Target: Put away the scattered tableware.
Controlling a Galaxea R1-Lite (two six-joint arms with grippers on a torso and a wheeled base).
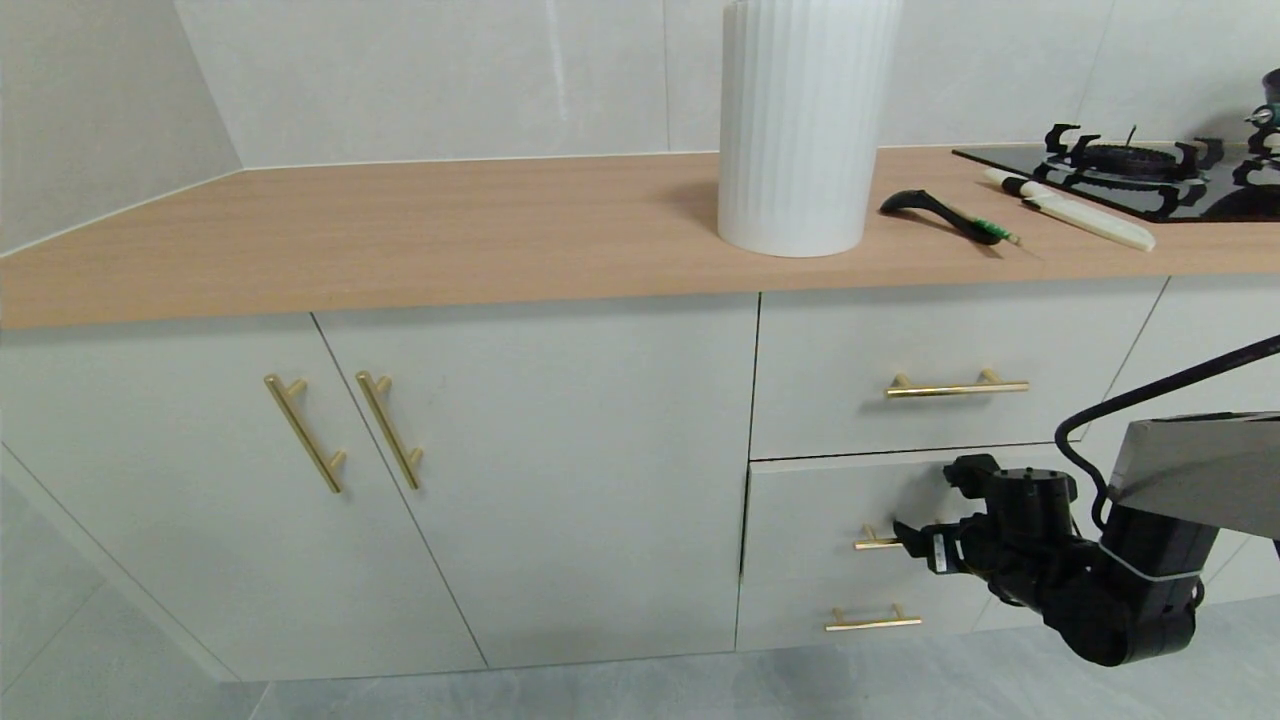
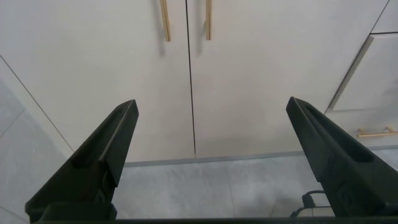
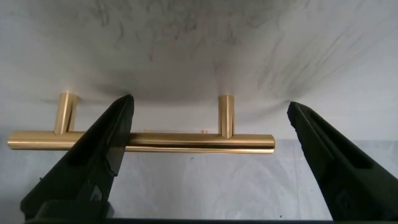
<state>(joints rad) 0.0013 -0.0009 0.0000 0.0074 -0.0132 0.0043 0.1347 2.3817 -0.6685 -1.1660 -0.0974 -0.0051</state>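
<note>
— Layout?
— Counter [image 1: 400,230] on top; doors [image 1: 540,470] below left, drawers [image 1: 830,350] below right. A white jar [image 1: 800,120] and a hob [image 1: 1130,165] stand at the counter's right.
— Grippers?
— Both spread wide, empty: left gripper [image 2: 211,102] low before the doors, right gripper [image 1: 930,500] at the middle drawer's [image 1: 810,510] handle [image 3: 186,142].
— Tableware?
— Pale knife [image 1: 1075,212] beside the hob; black scoop [image 1: 948,216] between knife and jar.

On your table [image 1: 400,240] the container [image 1: 805,130] stands left of a utensil [image 1: 945,215] and a knife [image 1: 1075,215], with the hob [image 1: 1150,175] behind them at far right. Below, the middle drawer handle [image 3: 143,141] sits just in front of your right gripper [image 1: 930,500].
</note>
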